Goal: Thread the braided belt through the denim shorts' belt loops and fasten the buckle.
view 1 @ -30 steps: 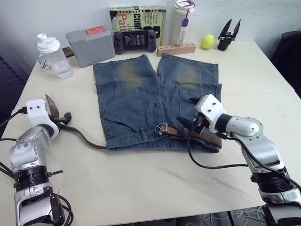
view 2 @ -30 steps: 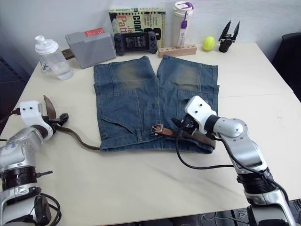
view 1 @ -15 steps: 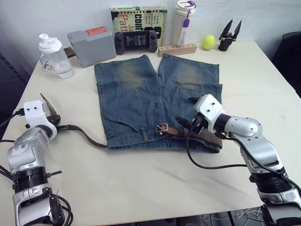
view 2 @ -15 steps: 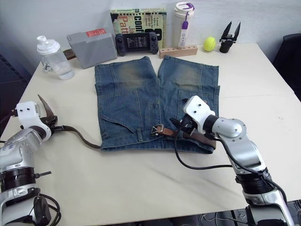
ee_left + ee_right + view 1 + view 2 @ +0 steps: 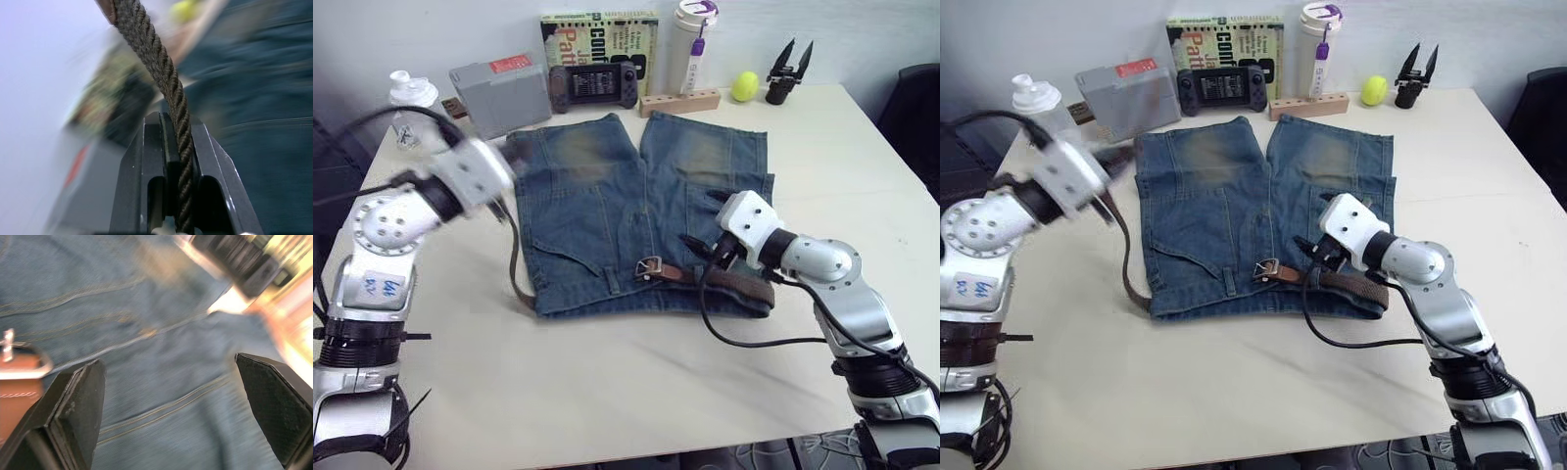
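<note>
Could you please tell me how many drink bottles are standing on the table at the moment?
2: a clear shaker bottle at the back left corner, partly behind the left arm, and a tall white bottle with a purple loop at the back centre.

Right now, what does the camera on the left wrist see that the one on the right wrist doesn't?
The left wrist view has the braided belt clamped between the left gripper's shut fingers, with a grey box blurred behind. The right wrist view has the right gripper with its fingers spread wide, and the buckle at one edge. Both take in the denim shorts.
</note>
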`<state>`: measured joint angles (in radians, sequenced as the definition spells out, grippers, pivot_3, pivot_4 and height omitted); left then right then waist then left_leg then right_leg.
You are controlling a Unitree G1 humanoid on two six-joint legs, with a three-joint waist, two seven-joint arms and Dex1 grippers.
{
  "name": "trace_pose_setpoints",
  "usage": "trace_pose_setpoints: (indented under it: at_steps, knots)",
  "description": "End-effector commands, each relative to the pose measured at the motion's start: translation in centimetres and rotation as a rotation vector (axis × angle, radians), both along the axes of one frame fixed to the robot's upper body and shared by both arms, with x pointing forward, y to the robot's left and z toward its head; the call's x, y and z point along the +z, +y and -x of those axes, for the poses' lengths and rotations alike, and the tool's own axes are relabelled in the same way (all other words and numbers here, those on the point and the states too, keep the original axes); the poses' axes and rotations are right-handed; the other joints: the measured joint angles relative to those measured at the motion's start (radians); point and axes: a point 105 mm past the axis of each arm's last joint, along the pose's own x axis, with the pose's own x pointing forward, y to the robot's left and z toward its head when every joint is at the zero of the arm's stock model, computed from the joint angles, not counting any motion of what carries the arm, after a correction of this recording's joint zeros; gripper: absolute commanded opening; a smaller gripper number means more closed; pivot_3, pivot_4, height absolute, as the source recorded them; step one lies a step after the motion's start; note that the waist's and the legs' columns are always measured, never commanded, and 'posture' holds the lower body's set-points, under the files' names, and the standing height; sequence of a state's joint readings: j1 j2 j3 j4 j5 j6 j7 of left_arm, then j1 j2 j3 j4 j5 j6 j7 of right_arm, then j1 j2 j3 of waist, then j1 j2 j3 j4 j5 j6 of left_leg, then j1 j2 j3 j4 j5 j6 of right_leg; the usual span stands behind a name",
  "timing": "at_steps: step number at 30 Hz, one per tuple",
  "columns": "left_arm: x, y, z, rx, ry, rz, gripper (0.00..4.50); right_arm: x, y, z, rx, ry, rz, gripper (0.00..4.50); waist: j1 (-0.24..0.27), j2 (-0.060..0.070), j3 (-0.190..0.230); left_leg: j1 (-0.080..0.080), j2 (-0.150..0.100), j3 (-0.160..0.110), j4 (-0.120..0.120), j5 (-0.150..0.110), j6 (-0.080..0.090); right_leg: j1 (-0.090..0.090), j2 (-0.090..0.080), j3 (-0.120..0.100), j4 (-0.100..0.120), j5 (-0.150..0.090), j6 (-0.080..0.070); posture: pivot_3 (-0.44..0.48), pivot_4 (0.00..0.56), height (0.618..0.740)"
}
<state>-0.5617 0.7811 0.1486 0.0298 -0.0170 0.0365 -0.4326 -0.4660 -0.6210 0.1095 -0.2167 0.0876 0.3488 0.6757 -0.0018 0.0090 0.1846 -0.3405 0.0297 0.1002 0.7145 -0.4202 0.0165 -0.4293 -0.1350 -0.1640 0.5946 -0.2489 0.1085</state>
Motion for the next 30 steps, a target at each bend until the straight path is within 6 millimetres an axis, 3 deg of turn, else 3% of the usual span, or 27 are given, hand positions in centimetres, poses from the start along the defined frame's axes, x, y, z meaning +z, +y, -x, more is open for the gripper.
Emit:
trace_pose_setpoints:
  at_steps: [1,10,16,22,30]
  knots:
    - [-6.6,-8.9,4.7,-0.57,0.233,-0.461,0.07,4.2,2.0,1.1,0.125,-0.391,0.239,4.5,-0.002,0.001,0.0,0.0,0.0,0.0,0.0,0.0,0.0,0.0,0.0,0.0,0.0,0.0,0.0,0.0,0.15,0.722]
    - [-7.9,-9.9,4.9,-0.623,0.236,-0.49,0.07,2.5,6.1,3.0,0.287,-0.432,0.252,4.5,-0.025,0.002,0.001,0.001,0.001,0.002,-0.001,0.0,0.0,-0.002,0.002,0.002,0.001,-0.001,-0.001,0.0,0.15,0.722]
    - [-8.0,-9.0,4.4,-0.566,0.235,-0.504,0.07,2.7,6.6,4.0,0.335,-0.365,0.155,4.5,-0.021,0.002,0.001,0.0,0.001,0.001,0.0,0.0,0.0,-0.002,0.001,0.001,0.002,-0.001,-0.001,0.0,0.15,0.722]
    - [-7.6,-8.4,3.6,-0.505,0.206,-0.509,0.07,1.0,5.7,4.6,0.374,-0.286,0.231,4.5,-0.02,0.002,0.001,0.0,0.001,0.0,0.0,0.0,0.0,-0.002,0.001,0.001,0.002,-0.001,-0.001,0.0,0.15,0.722]
    - [-7.4,-9.2,3.5,-0.521,0.165,-0.521,0.07,1.5,7.2,5.9,0.434,-0.277,0.189,4.5,-0.022,0.002,0.001,0.0,0.001,0.0,0.0,0.0,0.0,-0.001,0.001,0.0,0.002,-0.001,-0.001,0.0,0.15,0.722]
